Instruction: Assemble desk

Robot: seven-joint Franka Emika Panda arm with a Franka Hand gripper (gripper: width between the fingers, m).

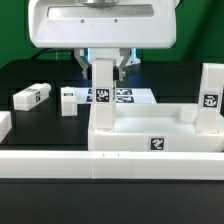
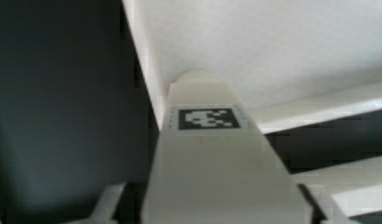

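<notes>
A flat green backdrop point(image 1: 12, 25) closes off the rear of the scene and shows at both upper corners of the exterior view. Below it lies a black matte worktop point(image 1: 30, 70) with a faint pale sheen toward the back, on the exterior view's right. A long low white rail point(image 1: 50, 168) crosses the front from side to side. The marker board point(image 1: 140, 97) lies flat on the worktop near the middle. The light is bright and even, and shadows are soft. In the wrist view the worktop appears as a dark, blurred band.
</notes>
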